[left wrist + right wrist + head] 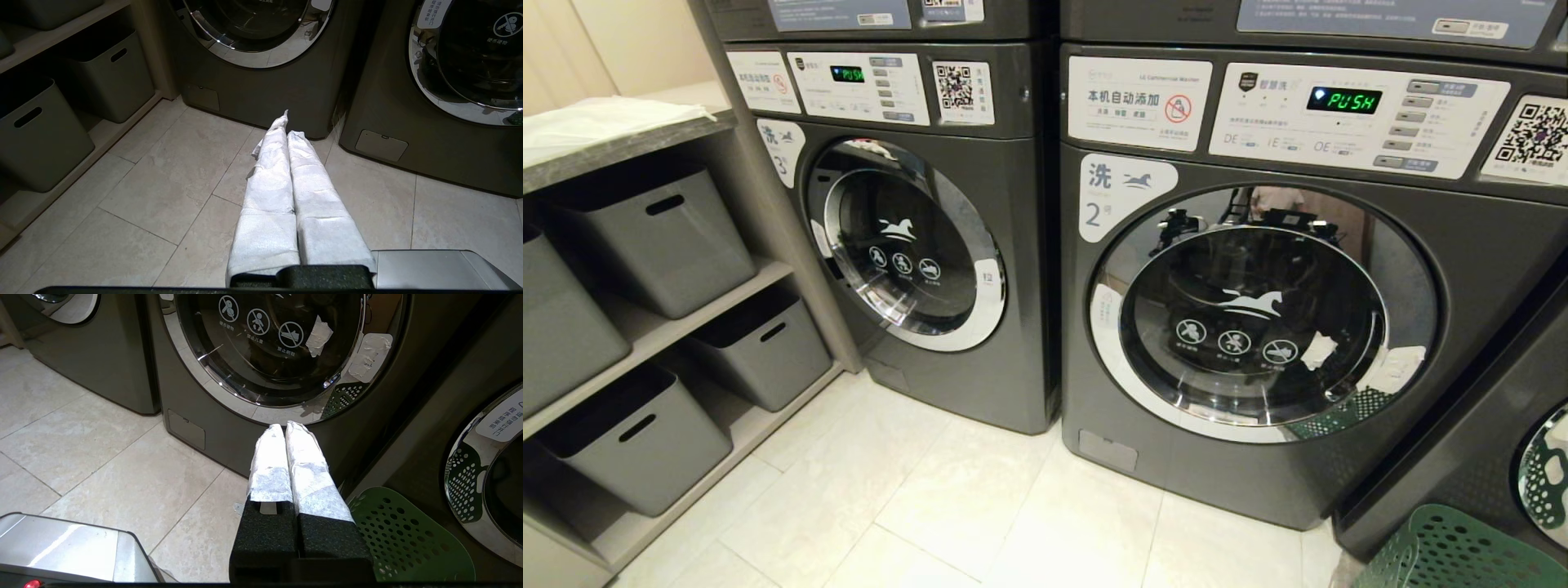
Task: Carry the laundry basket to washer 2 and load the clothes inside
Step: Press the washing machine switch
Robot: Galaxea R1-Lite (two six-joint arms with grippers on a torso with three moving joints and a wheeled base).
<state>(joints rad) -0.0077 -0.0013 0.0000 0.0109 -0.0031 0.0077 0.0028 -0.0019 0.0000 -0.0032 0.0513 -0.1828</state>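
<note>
Basket [408,539] on floor just beside right tool [286,430], both tools closed, empty.

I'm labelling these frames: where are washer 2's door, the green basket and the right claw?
Washer 2's door [1250,318]: head view, middle of the glass.
Green basket [402,535]: right wrist view, perforated rim.
Right claw [285,430]: right wrist view, between the wrapped fingertips.

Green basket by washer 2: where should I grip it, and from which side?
Only part of the basket shows, low on the robot's right beside washer 2. The visible part is a perforated wall with a rounded rim; no handle is in view. Likely best: come from above and pinch the rim with the right gripper, now shut and empty.
</note>
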